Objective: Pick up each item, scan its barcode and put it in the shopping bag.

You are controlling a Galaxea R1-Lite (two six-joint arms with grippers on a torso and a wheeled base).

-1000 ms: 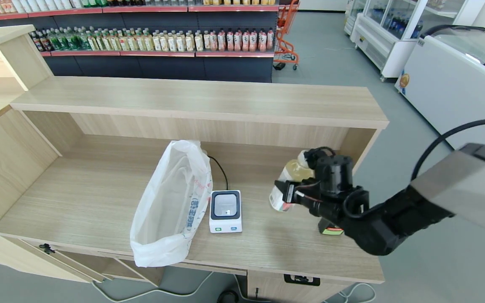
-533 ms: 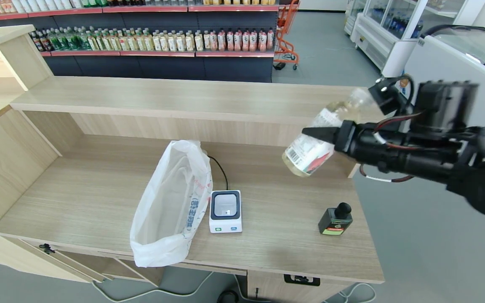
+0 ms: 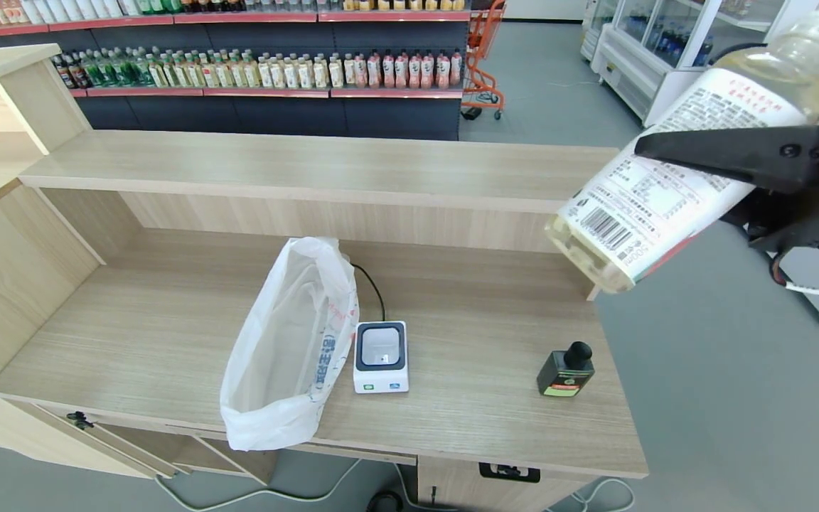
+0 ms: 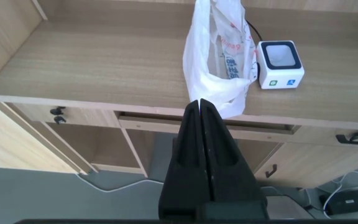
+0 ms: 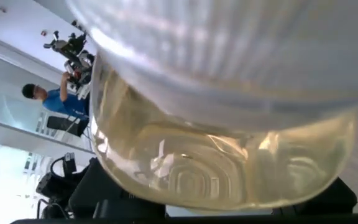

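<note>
Up right of scanner [image 3: 381, 355], my right gripper [image 3: 655, 160] clamps drink bottle [image 3: 637, 213], unscanned I judge. Shopping bag [image 3: 288, 355] left of scanner looks empty. Dark bottle [image 3: 566, 371] right of scanner waits on worktop [image 3: 466, 334]. Left gripper [image 4: 200, 109] pinched together, empty.

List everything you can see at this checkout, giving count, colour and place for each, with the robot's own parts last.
drink bottle: one, clear with pale yellow liquid and a white label, held tilted in the air at the right
small bottle: one, dark with a black cap, standing near the counter's right end
scanner: one, white with a dark top, on the counter beside the bag
shopping bag: one, white, open, left of the scanner
counter: one, light wood
shelf bottles: many, mixed colours, on the shelves behind
left gripper: one, black, shut, before the counter's front edge
right gripper: one, black, shut on the drink bottle
</note>
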